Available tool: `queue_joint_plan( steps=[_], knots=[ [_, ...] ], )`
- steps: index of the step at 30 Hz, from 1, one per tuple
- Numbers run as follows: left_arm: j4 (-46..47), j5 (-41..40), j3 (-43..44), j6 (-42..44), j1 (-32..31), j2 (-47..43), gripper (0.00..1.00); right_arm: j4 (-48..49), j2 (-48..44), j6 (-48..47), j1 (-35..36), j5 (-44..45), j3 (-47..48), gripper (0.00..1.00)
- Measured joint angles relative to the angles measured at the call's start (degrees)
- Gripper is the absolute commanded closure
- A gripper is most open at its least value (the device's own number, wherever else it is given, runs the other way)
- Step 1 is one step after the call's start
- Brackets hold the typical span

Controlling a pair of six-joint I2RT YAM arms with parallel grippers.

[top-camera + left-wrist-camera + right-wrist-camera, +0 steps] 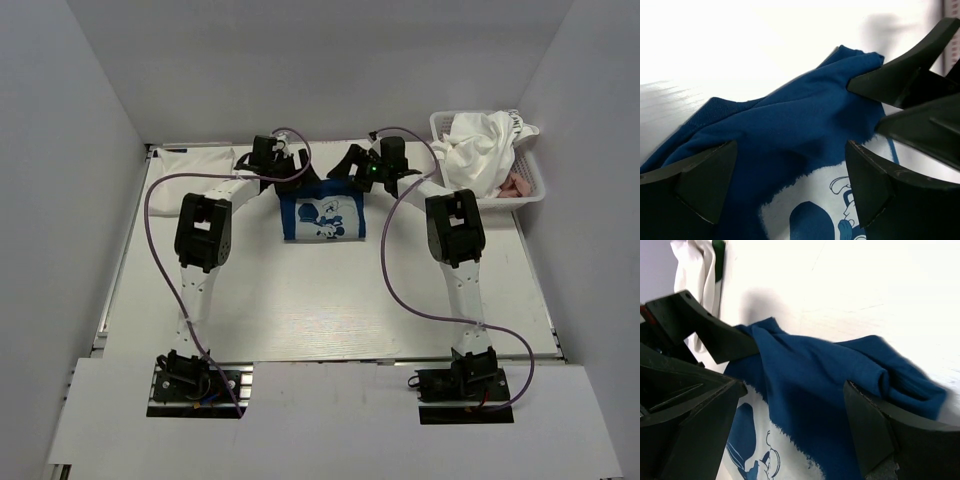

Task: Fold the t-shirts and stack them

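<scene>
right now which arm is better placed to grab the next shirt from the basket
Right, probably. The basket sits at the far right, nearest the right arm, whose fingers are open, gripping nothing, at the navy tee; the left arm is farther away.

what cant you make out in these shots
- Navy tee, far edge: top view, covered by the left hand and right hand.
- Its print: cut off by the bottom edge in both wrist views; too small in the top view.
- Basket contents: top view, the white tee heap hides all but a pink scrap.
- White cloth, far left: top view, pale against the table, folds unreadable.
</scene>
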Motion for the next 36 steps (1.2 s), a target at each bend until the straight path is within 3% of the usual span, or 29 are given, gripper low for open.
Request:
queue_joint_plan(
  steps=[7,16,22,27,32,36],
  knots=[
    [1.9,3.2,-0.9,-1.6,1.4,0.0,0.0,1.0,0.2,1.3,-0.7,1.4,0.0,0.1],
    [-5.3,-0.1,2.3,2.7,3.4,-3.7,0.0,-6.4,-2.7,-5.4,-1.5,3.7,6.2,0.1],
    [-8.7,-5.0,-5.7,4.2,3.4,-15.3,0.0,-7.5,-22.4,-9.0,-0.7,6.4,-12.3,0.1],
    [-10.3,-8.2,-12.3,4.6,2.6,-18.0,0.0,-6.9,-38.0,-11.1,0.0,8.7,-25.6,0.1],
    [-11.0,-10.0,-21.9,4.2,2.2,-17.3,0.05,-6.8,-45.7,-13.1,-0.2,9.8,-32.9,0.1],
    [-8.4,-9.6,-23.4,3.9,2.2,-17.8,0.11,-7.1,-46.9,-15.2,-0.3,9.2,-35.4,0.1]
  ],
)
